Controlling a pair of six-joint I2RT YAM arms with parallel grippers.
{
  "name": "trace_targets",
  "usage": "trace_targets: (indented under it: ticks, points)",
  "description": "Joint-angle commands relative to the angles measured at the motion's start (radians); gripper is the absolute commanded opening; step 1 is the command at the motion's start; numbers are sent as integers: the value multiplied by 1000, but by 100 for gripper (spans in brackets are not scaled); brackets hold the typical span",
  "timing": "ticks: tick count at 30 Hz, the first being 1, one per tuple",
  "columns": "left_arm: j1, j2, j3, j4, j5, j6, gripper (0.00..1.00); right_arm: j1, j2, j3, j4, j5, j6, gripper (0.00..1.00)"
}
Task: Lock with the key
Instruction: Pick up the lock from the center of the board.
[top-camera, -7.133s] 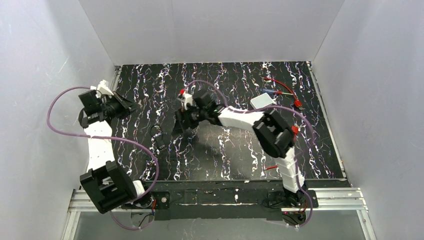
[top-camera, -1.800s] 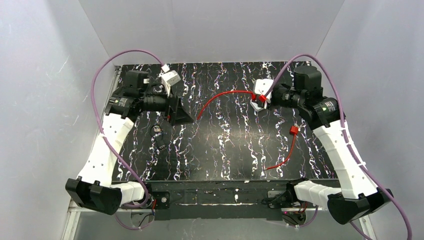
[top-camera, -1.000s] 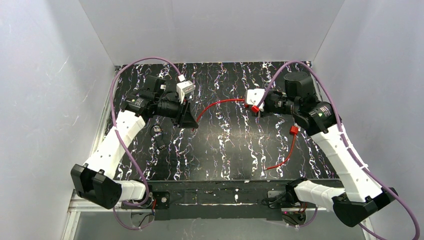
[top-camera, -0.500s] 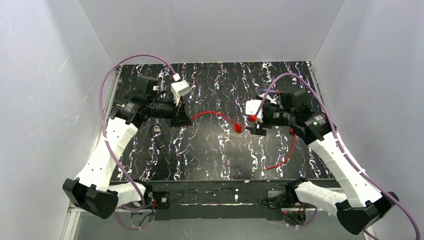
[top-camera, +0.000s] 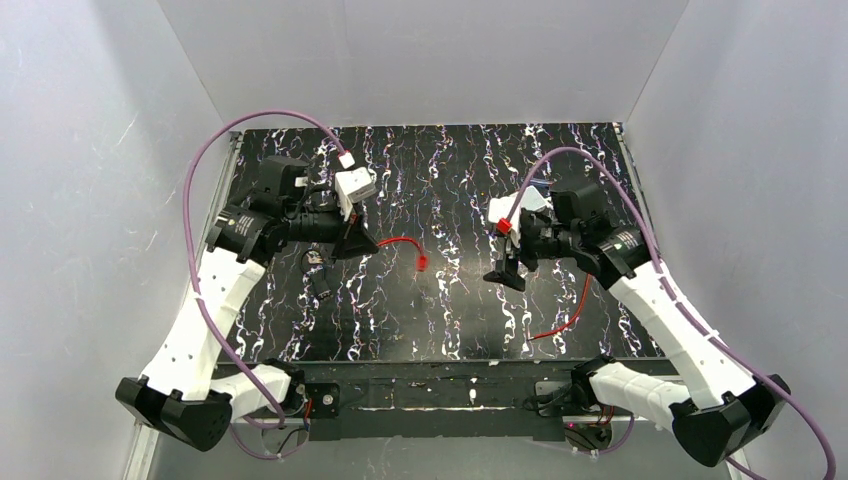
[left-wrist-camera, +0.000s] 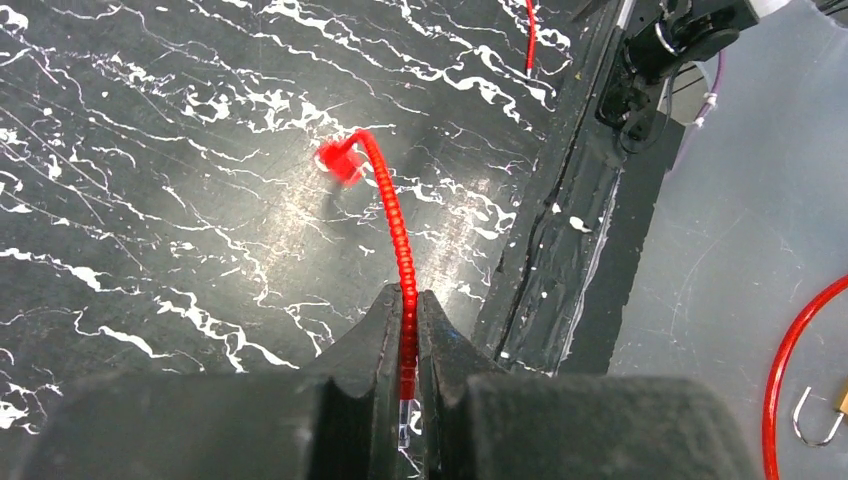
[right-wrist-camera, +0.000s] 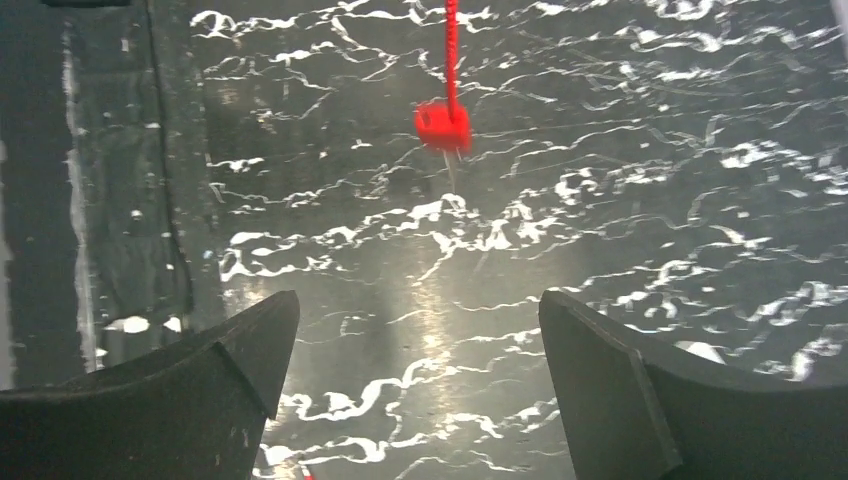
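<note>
My left gripper (left-wrist-camera: 405, 300) is shut on a red beaded cord (left-wrist-camera: 393, 215). The cord arcs away from its jaws to a small red tag (left-wrist-camera: 338, 160) just over the black marbled table. From above, that gripper (top-camera: 366, 243) sits at centre left, and the cord (top-camera: 398, 241) runs right to the tag (top-camera: 421, 264). My right gripper (top-camera: 503, 273) hovers right of the tag, open and holding nothing. Its wrist view shows the tag (right-wrist-camera: 442, 125) ahead of the wide-apart fingers (right-wrist-camera: 250, 350). Small dark pieces lie below the left gripper; they are too small to tell what they are.
A second red cord (top-camera: 570, 310) lies on the table under the right forearm. A white box (top-camera: 537, 198) sits behind the right wrist. Beyond the table's near rail, the left wrist view shows a red loop (left-wrist-camera: 790, 345) and a silver shackle (left-wrist-camera: 812, 418).
The right gripper has let go of the cord's tag end, opened wide and moved nearer. The freed end swung left and down. The left gripper closed on the cord and drew back left.
</note>
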Motion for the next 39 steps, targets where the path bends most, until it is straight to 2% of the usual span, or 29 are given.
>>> trace_targets:
  ticks: [1,5,8,12,15,18,22,25,29,33,39]
  points:
    - [-4,-33,40,22,129,-48,0,4,-3,-67,79,-50,151,98]
    - [-4,-25,27,67,246,-119,0,-2,5,-139,114,-22,151,98]
    - [-3,-20,12,128,360,-178,0,-3,15,-182,138,-128,117,98]
    - [-4,-30,6,182,381,-216,0,-2,39,-184,162,-197,91,96]
    - [-4,-33,9,198,371,-232,0,-1,76,-159,147,-175,71,96]
    - [-4,-28,11,222,355,-265,0,-3,150,-115,247,-55,264,96]
    - [-3,-3,24,272,362,-325,0,-6,293,24,113,-187,163,94]
    - [-1,16,42,318,390,-386,0,-5,281,24,124,-311,71,93]
    - [10,16,46,365,412,-438,0,-2,238,-24,219,-426,84,90]
    - [33,9,31,441,449,-499,0,13,206,-65,348,-461,168,88]
    - [38,21,19,555,527,-596,0,22,206,-43,303,-438,71,89]
